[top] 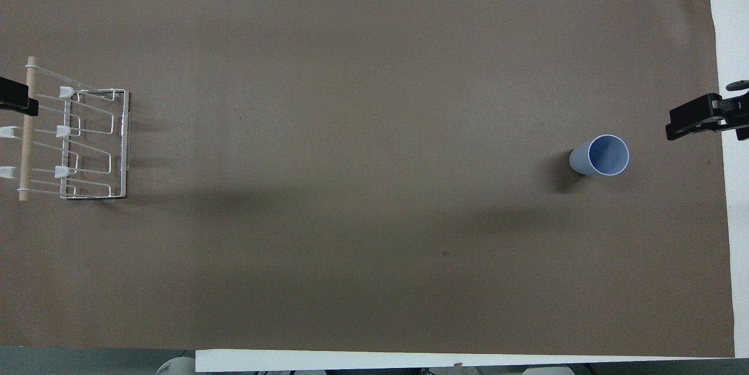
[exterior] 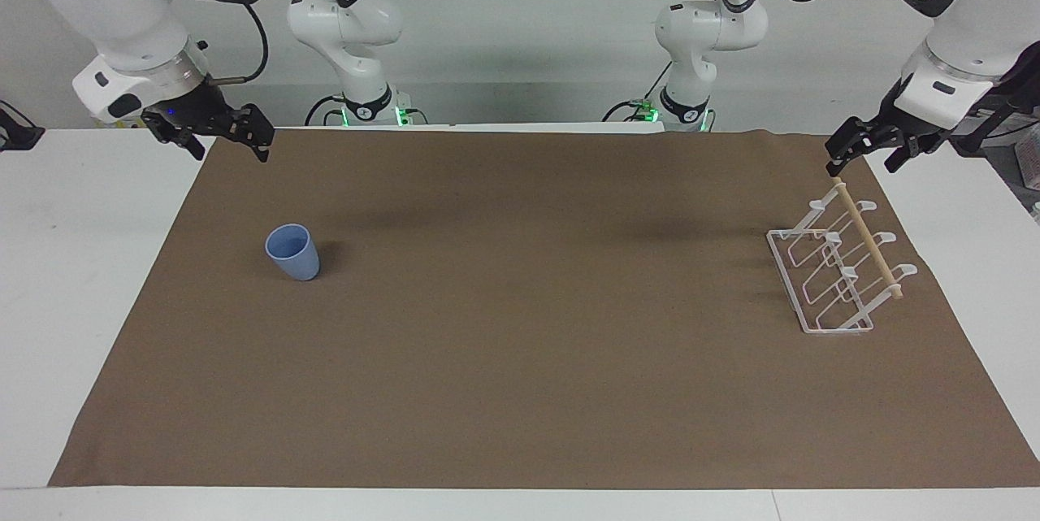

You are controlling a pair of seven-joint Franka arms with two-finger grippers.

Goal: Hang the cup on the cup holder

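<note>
- A small light-blue plastic cup (exterior: 292,252), tapered and without a handle, stands upright with its mouth up on the brown mat (exterior: 520,391), toward the right arm's end of the table; nothing touches it.
- A small white wire cup holder (exterior: 837,269) with slanted looped prongs and a pale wooden dowel (exterior: 866,238) along its top sits on the mat toward the left arm's end — well apart from the cup, with bare mat between them.
- The right gripper (exterior: 229,139) hangs in the air over the mat's edge near the cup's end of the table; its fingers stand apart and hold nothing.
- The left gripper (exterior: 864,151) hangs above the mat's corner, well above the height of the dowel — it does not touch the dowel; its fingers are spread and empty.
</note>
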